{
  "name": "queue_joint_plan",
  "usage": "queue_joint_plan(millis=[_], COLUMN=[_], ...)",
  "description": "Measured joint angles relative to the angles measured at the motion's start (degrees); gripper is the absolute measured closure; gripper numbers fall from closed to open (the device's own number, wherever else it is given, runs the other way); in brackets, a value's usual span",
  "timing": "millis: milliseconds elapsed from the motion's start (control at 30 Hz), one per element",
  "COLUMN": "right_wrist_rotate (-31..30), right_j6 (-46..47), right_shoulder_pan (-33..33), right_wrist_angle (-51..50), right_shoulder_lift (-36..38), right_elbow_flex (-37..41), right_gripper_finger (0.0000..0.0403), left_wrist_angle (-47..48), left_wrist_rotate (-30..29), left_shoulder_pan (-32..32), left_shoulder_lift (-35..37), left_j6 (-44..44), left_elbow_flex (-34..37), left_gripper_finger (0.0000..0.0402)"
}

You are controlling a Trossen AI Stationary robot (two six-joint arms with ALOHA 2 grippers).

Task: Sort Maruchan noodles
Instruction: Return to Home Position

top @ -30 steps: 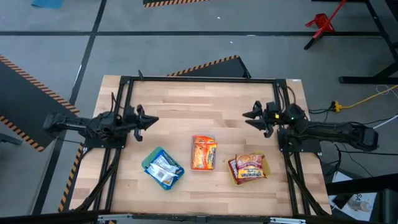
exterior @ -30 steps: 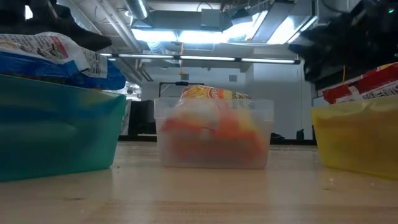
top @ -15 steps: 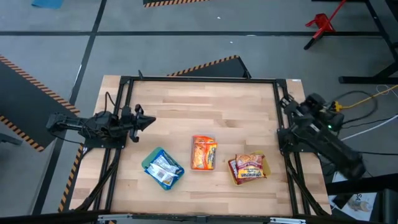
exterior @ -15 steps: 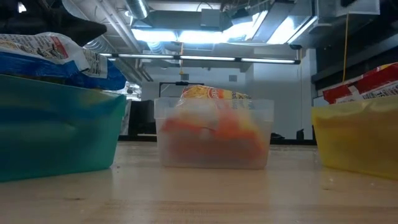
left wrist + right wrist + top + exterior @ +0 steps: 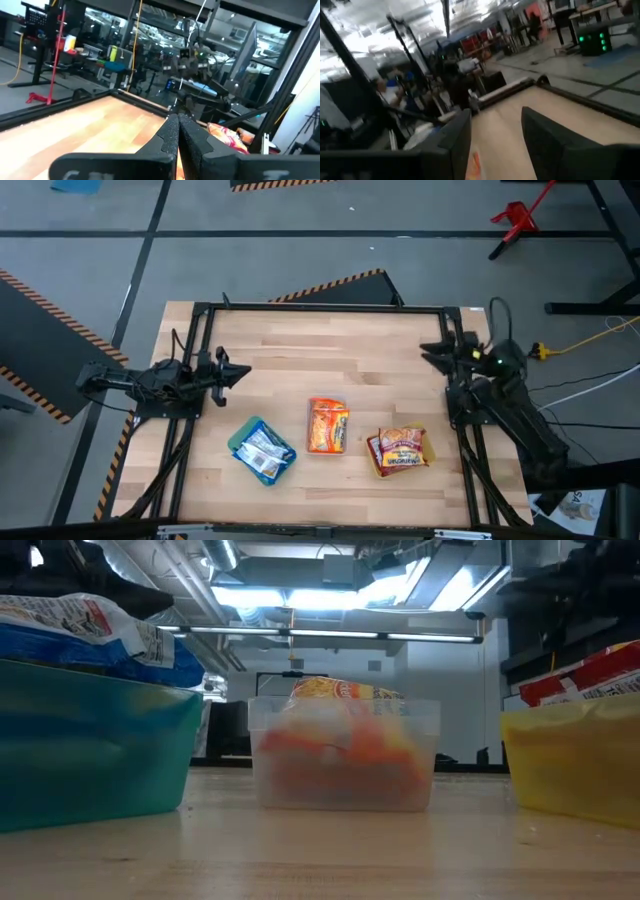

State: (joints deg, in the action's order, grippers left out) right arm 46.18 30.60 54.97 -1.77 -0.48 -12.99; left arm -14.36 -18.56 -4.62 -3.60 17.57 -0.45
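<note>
Both arms matte black: left arm (image 5: pixel 140 380) and right arm (image 5: pixel 510 400) are built of slim tubular links with blocky joint housings. The right arm carries a small green indicator light (image 5: pixel 497 360) near the wrist, with a thin black cable (image 5: pixel 497 315) looped beside it. Left tool (image 5: pixel 173 117) has dark, smooth fingers tapering to narrow tips; right tool (image 5: pixel 496 112) has broader, flat-faced dark slabs.

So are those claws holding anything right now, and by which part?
Nothing is held. The left claw is shut with nothing between its fingers, and the right claw is open and empty.
</note>
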Motion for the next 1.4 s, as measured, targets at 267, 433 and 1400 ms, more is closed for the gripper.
queue_joint_plan(millis=[267,433,1400], right_wrist_rotate=[-12.8,-29.1,-44.1], right_j6=[-3.6,-13.8,-21.9], right_shoulder_pan=[-19.9,-32.5,-41.5], right_wrist_angle=[13.1,10.1,7.6], right_shoulder_lift=[0.2,0.1,-0.1], right_elbow_flex=[12.5,12.5,12.5], right_gripper_finger=[0.0242,0.0242,0.0242], left_wrist_angle=[2.1,4.1,6.7], left_wrist_rotate=[-1.6,-1.5,0.0], left_shoulder_pan=[0.0,0.0,0.0], left_shoulder_lift=[0.0,0.0,0.0], left_j6=[-0.1,0.0,-3.7], left_elbow_flex=[0.0,0.0,0.0], left_gripper_finger=[0.0401,0.0401,0.0401])
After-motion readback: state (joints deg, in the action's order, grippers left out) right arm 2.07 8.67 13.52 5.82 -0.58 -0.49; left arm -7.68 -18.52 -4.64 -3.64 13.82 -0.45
